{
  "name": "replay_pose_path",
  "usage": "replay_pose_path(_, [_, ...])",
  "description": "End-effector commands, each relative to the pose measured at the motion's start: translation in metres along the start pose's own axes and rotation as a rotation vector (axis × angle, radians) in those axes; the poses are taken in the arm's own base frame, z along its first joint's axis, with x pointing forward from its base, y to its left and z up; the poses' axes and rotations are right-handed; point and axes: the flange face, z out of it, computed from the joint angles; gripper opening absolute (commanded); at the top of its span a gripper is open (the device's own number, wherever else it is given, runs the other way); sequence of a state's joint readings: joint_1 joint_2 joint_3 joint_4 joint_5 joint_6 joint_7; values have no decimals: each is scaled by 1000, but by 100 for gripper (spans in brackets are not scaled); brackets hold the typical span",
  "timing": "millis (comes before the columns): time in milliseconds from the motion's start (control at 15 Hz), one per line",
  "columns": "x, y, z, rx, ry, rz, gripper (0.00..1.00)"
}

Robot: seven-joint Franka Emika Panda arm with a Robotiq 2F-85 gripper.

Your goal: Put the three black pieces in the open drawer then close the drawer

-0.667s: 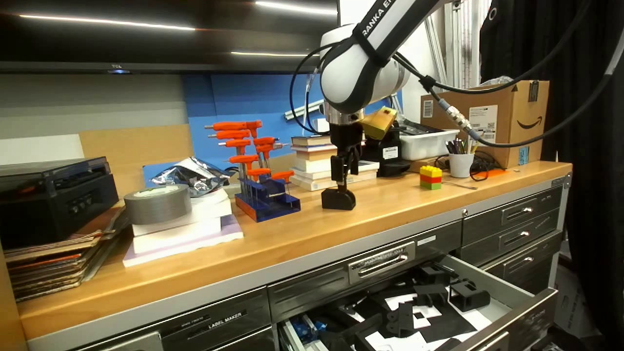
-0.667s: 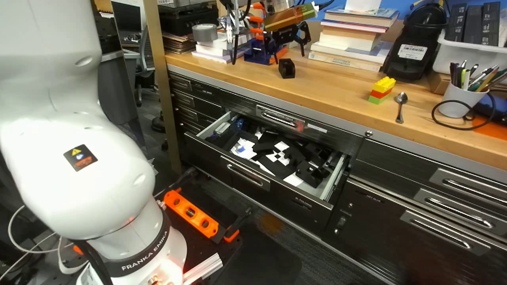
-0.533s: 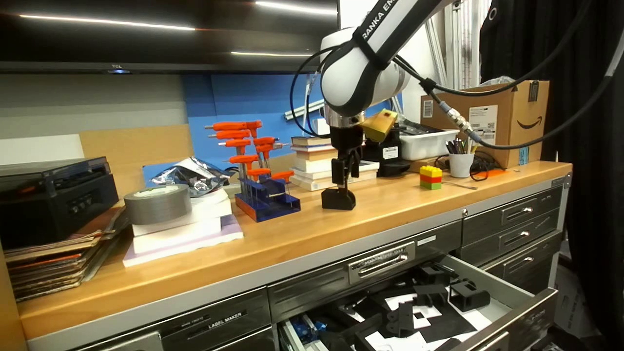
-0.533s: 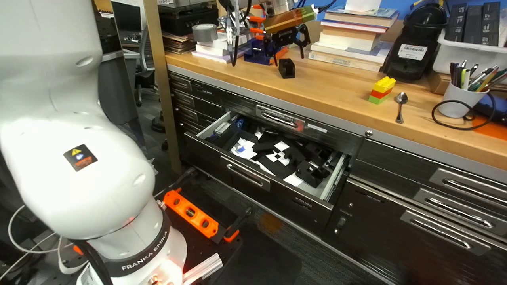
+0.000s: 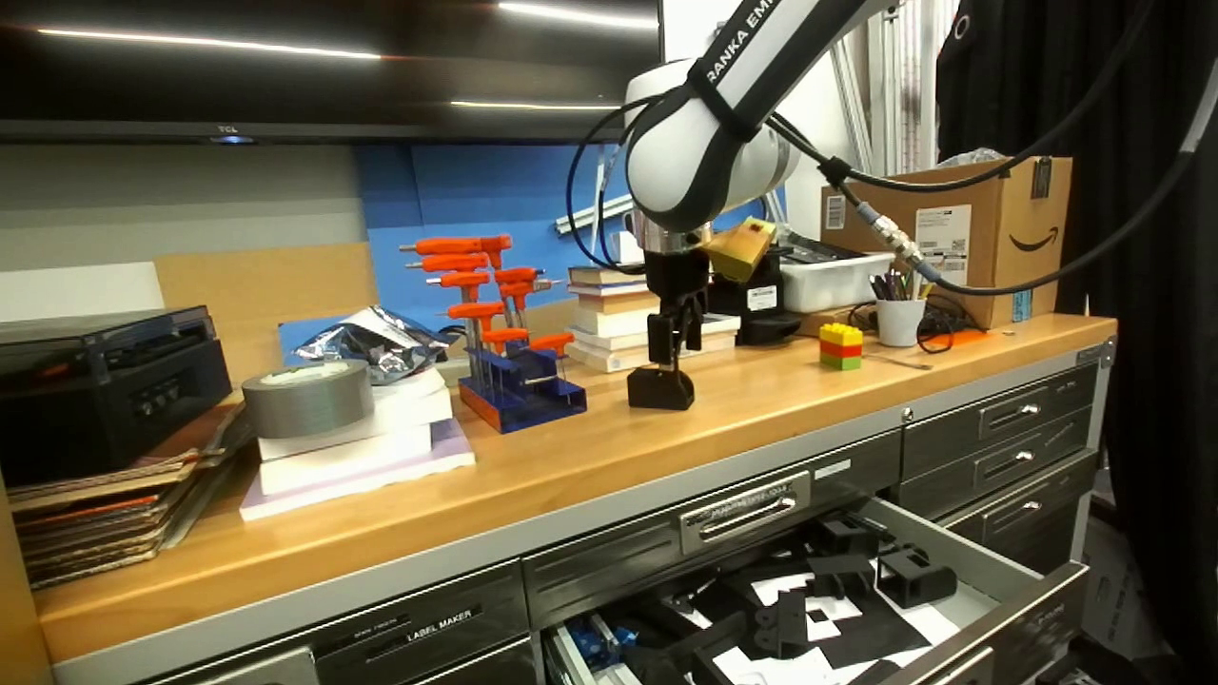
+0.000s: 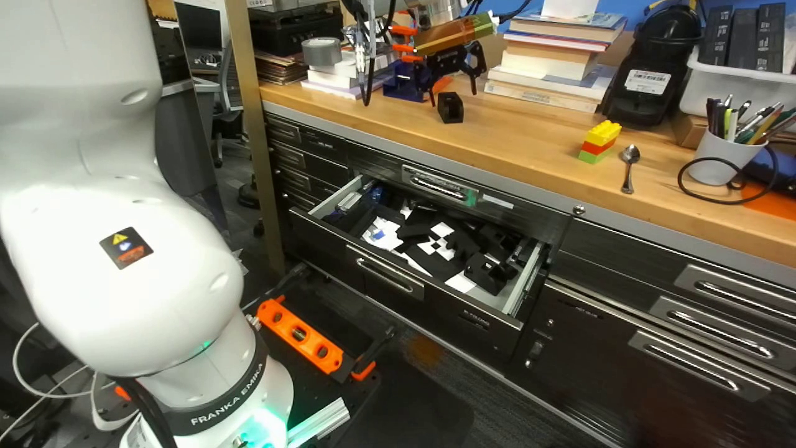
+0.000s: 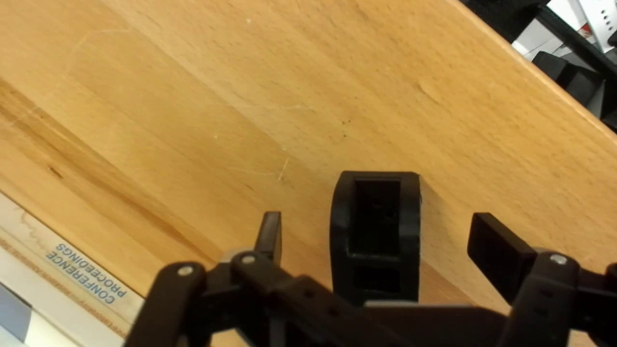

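Here, the claw (image 7: 379, 236), spread wide, partly hides a black piece (image 7: 376, 260) in the wrist view.

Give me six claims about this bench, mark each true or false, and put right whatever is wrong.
1. A black piece stands on the wooden worktop. True.
2. The gripper is shut on that piece. False: it is open, and bare worktop shows on both sides of the piece.
3. The toy brick stack has yellow at the bottom. False: yellow is on top, green at the bottom.
4. The drawer is pulled open. True.
5. In an exterior view, the spoon lies between the toy brick stack and the pen cup. True.
6. The grey tape roll hangs on the wall. False: it sits on stacked books.
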State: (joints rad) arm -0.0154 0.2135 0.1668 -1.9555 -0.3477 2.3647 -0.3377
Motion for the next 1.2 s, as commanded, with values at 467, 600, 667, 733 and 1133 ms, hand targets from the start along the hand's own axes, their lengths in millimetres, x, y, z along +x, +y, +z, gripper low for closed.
replay_pose_path(467, [49,3,61,175,-171,-23,100])
replay_pose_path(600, [64,3,74,219,-205,-36,100])
replay_pose_path(667, [70,6,77,227,-217,-32,100])
replay_pose_path(733, [77,11,73,234,-225,-32,100])
replay_pose_path(1133, [100,27,62,238,-204,-45,69])
